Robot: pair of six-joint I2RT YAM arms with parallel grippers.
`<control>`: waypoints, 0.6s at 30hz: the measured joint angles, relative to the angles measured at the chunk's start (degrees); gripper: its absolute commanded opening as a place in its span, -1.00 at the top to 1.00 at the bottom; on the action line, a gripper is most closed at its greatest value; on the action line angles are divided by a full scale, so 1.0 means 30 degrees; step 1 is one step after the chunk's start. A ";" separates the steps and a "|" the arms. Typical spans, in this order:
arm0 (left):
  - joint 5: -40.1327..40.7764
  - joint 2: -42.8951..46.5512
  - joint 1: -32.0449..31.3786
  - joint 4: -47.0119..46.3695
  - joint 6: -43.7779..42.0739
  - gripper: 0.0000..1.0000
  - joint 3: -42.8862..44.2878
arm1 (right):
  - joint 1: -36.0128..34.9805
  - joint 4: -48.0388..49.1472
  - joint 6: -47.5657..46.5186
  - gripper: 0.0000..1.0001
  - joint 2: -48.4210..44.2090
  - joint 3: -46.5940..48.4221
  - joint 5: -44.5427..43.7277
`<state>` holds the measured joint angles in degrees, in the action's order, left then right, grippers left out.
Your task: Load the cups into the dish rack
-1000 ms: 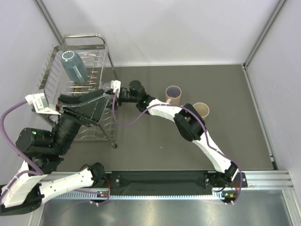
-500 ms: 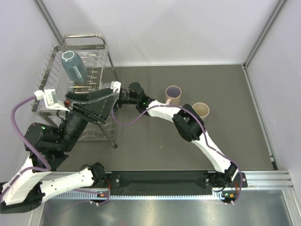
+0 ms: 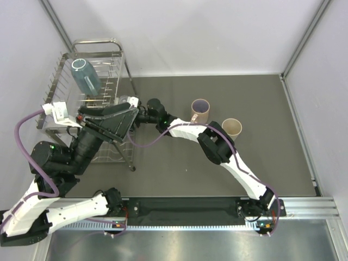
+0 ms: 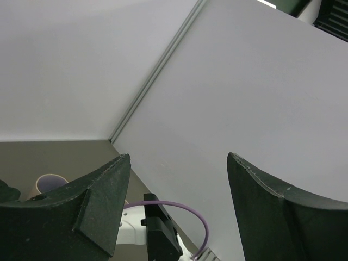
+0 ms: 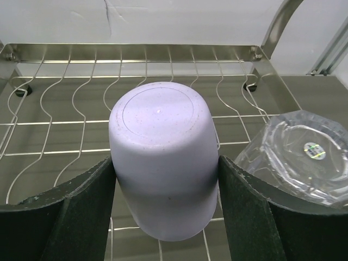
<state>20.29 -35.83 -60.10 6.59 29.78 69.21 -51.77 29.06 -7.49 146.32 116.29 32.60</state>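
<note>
The silver wire dish rack (image 3: 61, 76) stands at the far left and holds a teal-blue cup (image 3: 85, 76) lying on its side. My right gripper (image 3: 126, 101) reaches over the rack's right edge and is shut on the lavender tumbler (image 5: 160, 141), held base towards the camera above the rack's wires (image 5: 65, 109). A clear glass (image 5: 302, 155) lies in the rack just right of it. My left gripper (image 3: 128, 115) hangs above the rack's near right corner, open and empty (image 4: 179, 157), pointing at the wall. The pink handled mug (image 3: 200, 110) and the beige tumbler (image 3: 232, 128) stand on the table.
The rack's tall chrome tube frame (image 3: 98, 42) rises at its far end, and one tube shows in the right wrist view (image 5: 278, 22). White walls close in the table on three sides. My right arm (image 3: 187, 129) stretches across the middle of the table.
My right gripper has moved a little down, closer to the rack, with the lavender tumbler in it. My left arm has moved slightly to the right above the rack.
</note>
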 measured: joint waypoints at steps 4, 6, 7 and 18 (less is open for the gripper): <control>0.0000 0.0000 0.0000 0.0044 0.0284 -0.56 0.0000 | -0.0175 -0.0160 -0.0066 -0.55 0.0000 -0.0095 -0.0160; -0.0022 0.0000 0.0000 0.0117 0.0510 -0.61 0.0007 | -0.0226 -0.0138 -0.0029 -0.99 0.0000 -0.0189 -0.0262; -0.0029 -0.0007 0.0000 0.0226 0.0619 -0.62 0.0022 | -0.0240 -0.0117 -0.0066 -0.99 0.0000 -0.0270 -0.0350; 0.0044 -0.0481 0.0000 0.0831 0.1953 -0.67 0.0576 | -0.0240 0.0459 0.1071 -1.00 -0.1370 -0.3060 -0.1690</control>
<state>20.43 -37.28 -60.10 9.08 35.64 70.94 -52.49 30.44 -4.27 142.21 107.11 27.53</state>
